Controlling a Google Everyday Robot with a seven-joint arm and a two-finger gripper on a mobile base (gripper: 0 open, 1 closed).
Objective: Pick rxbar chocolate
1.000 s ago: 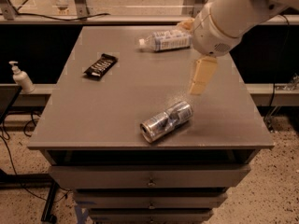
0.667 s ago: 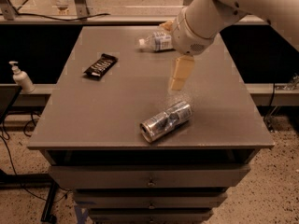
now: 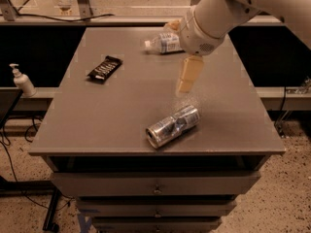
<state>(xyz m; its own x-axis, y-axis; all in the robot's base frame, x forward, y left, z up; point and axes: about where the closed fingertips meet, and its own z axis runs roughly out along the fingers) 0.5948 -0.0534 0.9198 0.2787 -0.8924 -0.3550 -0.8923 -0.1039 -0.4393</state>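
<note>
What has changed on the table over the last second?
The gripper has shifted leftward in the picture, toward the side where the rxbar chocolate lies. It has taken hold of nothing. It now hangs above the table, just beyond the silver can and well short of the bar. The bar, the can and the plastic bottle lie where they were.

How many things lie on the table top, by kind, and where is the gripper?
rxbar chocolate: 1
silver can: 1
clear plastic bottle: 1
Total: 3
The gripper hangs above the table, between the bottle and the can.
</note>
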